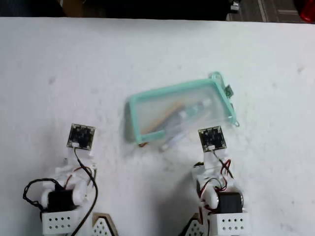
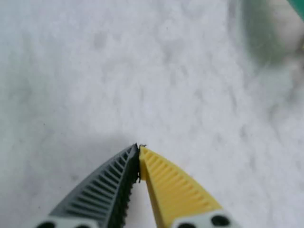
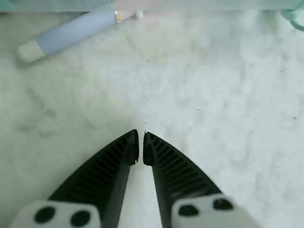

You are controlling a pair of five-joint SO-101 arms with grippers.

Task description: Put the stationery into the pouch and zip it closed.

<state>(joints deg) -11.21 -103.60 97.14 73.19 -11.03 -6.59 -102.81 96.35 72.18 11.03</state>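
Mid-frame in the high view, a pen (image 1: 172, 141) pokes from the pouch (image 1: 179, 110); left gripper (image 2: 138, 149) and right gripper (image 3: 140, 137) jaws together, holding nothing

A white table (image 1: 59, 64) ends at a dark strip (image 1: 147, 7), a red thing (image 1: 308, 10) beyond.

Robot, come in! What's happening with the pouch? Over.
Left pincer shut, empty. Right pincer shut, empty. Blue pen poking out of pouch, not zipped.
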